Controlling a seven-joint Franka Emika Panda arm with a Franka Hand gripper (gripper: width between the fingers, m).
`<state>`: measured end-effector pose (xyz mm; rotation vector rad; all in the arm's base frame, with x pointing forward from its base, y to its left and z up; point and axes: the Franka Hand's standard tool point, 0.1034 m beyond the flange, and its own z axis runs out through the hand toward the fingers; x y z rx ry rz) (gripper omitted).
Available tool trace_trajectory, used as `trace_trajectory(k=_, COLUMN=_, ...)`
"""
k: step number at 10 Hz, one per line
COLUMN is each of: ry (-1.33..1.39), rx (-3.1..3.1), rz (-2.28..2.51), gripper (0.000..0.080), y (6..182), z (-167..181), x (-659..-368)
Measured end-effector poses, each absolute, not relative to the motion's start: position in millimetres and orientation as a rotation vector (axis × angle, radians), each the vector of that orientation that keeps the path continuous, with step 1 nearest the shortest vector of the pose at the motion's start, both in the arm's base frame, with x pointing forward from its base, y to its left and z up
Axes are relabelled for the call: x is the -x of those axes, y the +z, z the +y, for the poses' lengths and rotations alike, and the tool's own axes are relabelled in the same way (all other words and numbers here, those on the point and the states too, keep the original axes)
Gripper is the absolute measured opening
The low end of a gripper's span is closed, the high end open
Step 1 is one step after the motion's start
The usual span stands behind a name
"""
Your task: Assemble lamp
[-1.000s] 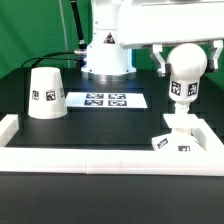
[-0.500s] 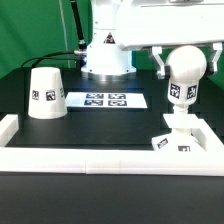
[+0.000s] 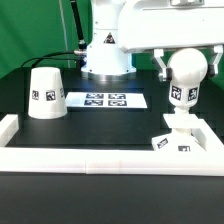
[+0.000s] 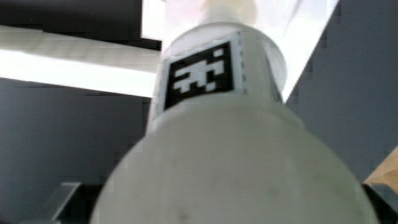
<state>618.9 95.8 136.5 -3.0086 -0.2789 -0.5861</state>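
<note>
— What could go wrong from here?

— The gripper [image 3: 186, 66] is clenched on the ball of the bulb [image 3: 181, 93]. The bulb stands upright over the base [image 3: 177, 141], near us on the exterior view's right. Its neck meets the base, but I cannot tell whether it is seated. If the neck goes in tilted or off-centre, I'd expect it to jam.

— And the base?

— It lies loose on the table, just inside the border rail [image 3: 100, 158]. A push or a twist could drag it along.

— A round ball between two fingers, too.

— Yes, it could slip, and then the bulb topples.

— How does the lamp look?

— All white, in three parts. The shade [image 3: 45, 93], a truncated cone, stands on the exterior view's left beside the marker board [image 3: 105, 100], well apart from the rest. The bulb [image 4: 214, 140] fills the wrist view. The base has a flared foot, a narrower stem and a flat top. Each part carries small black-and-white tags.
</note>
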Motion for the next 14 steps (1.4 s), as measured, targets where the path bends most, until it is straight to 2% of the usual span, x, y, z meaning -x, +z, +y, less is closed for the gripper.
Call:
trace_trajectory(k=8, ry=-0.553, rx=3.012, rz=-0.295, gripper=0.0579, y=119.1, z=102.0, x=-609.6)
trace_trajectory(k=13, ry=-0.613, rx=3.005, rz=-0.289, gripper=0.0579, y=119.3, z=100.2, x=-612.0)
trace_trajectory(k=14, ry=-0.613, rx=3.005, rz=-0.289, gripper=0.067, y=119.3, z=100.2, x=-612.0)
